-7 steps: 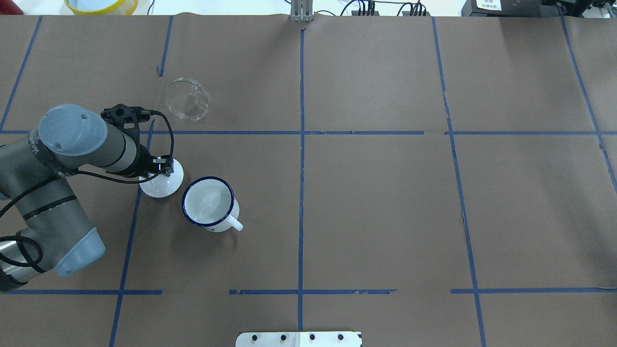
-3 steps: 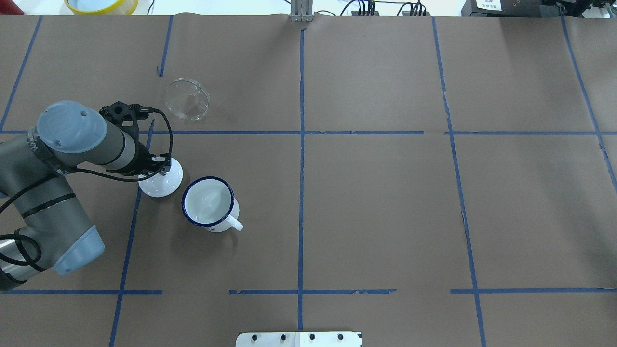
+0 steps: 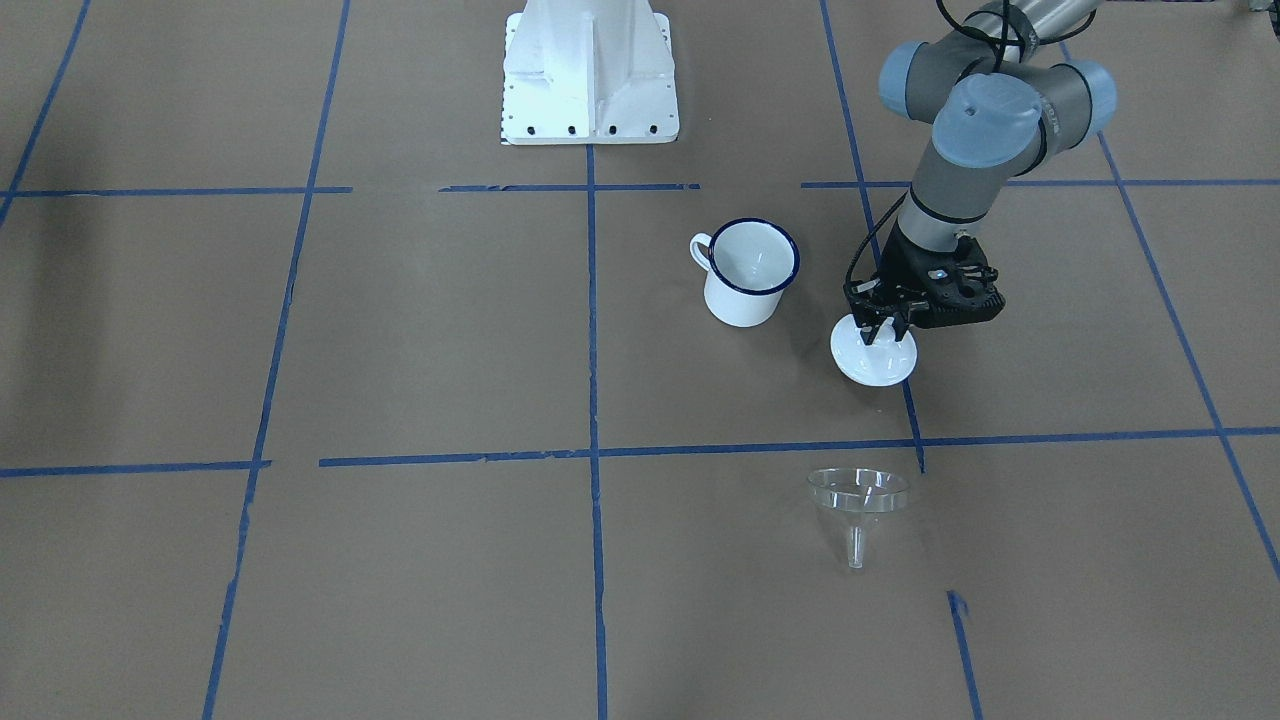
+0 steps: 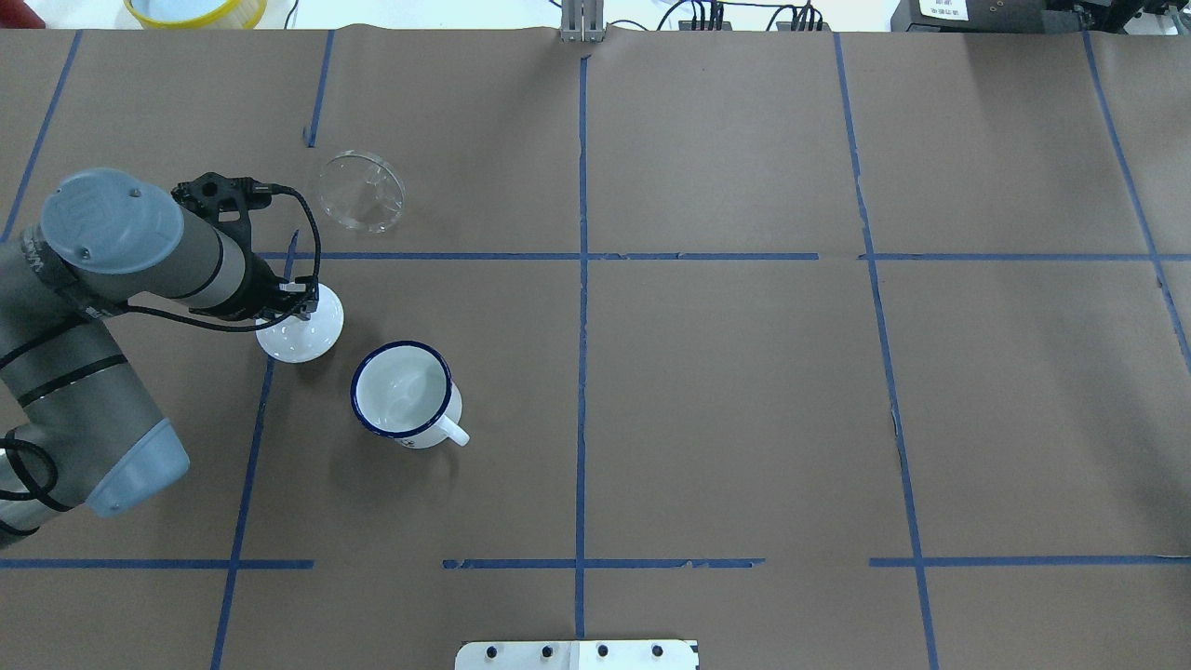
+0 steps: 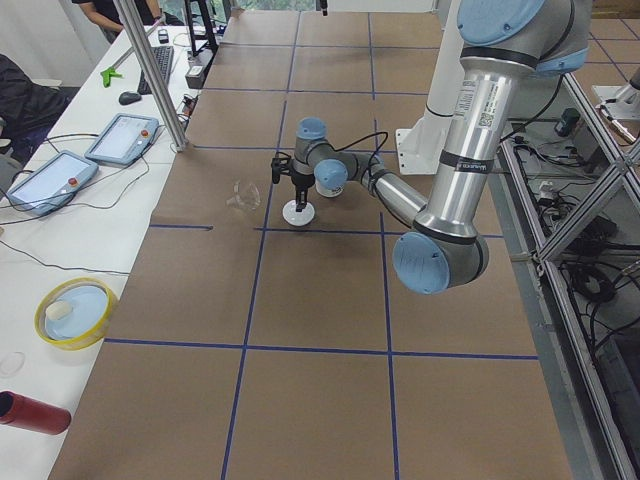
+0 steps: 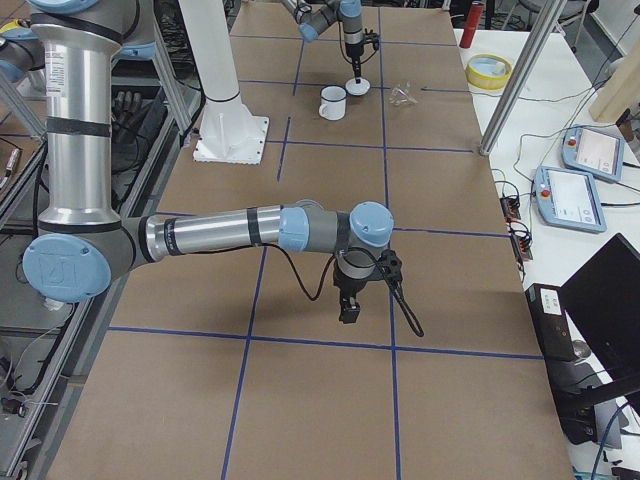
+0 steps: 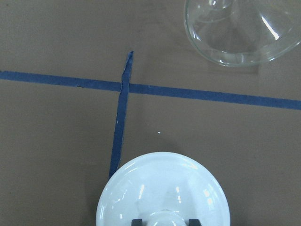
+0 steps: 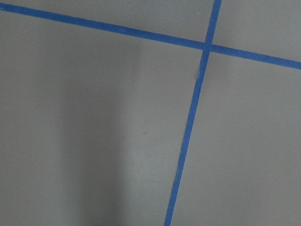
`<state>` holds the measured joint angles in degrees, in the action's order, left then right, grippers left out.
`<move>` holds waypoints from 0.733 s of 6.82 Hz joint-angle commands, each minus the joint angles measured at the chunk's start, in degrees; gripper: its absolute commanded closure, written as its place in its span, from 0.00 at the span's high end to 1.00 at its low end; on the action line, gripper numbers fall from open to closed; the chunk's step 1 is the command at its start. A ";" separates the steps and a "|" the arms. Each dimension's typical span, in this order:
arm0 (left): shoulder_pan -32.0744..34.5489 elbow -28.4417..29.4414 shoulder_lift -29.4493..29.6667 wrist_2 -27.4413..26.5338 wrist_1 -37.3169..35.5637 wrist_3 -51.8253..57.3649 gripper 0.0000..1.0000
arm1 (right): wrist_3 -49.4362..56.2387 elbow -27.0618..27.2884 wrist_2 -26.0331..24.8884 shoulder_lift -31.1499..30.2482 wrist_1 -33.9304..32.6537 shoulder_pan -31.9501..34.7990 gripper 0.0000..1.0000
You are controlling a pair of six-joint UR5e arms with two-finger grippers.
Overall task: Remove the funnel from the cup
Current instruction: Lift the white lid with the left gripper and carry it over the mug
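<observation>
The clear funnel (image 3: 858, 495) lies on the brown table, apart from the cup; it also shows in the overhead view (image 4: 361, 191) and the left wrist view (image 7: 244, 33). The white cup with a blue rim (image 3: 748, 272) (image 4: 405, 391) stands upright and empty. My left gripper (image 3: 884, 330) (image 7: 162, 221) is shut on the knob of a white domed lid (image 3: 873, 362) (image 4: 298, 340) (image 7: 162, 188), low over the table between cup and funnel. My right gripper (image 6: 348, 305) hangs over bare table far from them; I cannot tell whether it is open or shut.
The white robot base (image 3: 588, 70) stands at the table's near middle. A yellow bowl (image 4: 195, 9) and a red can (image 5: 35, 412) sit off the table's far edge, beside control tablets (image 5: 120, 138). Blue tape lines cross the brown paper.
My left arm has raised the white lid a little, still beside the cup. Cup and funnel have not moved.
</observation>
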<state>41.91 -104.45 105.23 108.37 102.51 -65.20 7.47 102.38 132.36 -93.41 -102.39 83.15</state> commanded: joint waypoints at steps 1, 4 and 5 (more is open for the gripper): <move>3.16 -8.09 0.24 0.17 -10.87 4.28 0.00 | 0.00 0.02 0.00 -0.02 0.00 0.00 1.00; 5.20 -18.74 3.99 3.57 -26.61 3.50 0.00 | 0.00 0.02 0.00 -0.02 0.00 0.00 1.00; 4.68 -19.82 8.02 5.25 -32.49 0.36 0.00 | 0.00 0.02 0.00 -0.02 0.00 0.00 1.00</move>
<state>46.87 -122.11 109.48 111.51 76.62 -62.33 7.47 102.39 132.36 -93.43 -102.39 83.14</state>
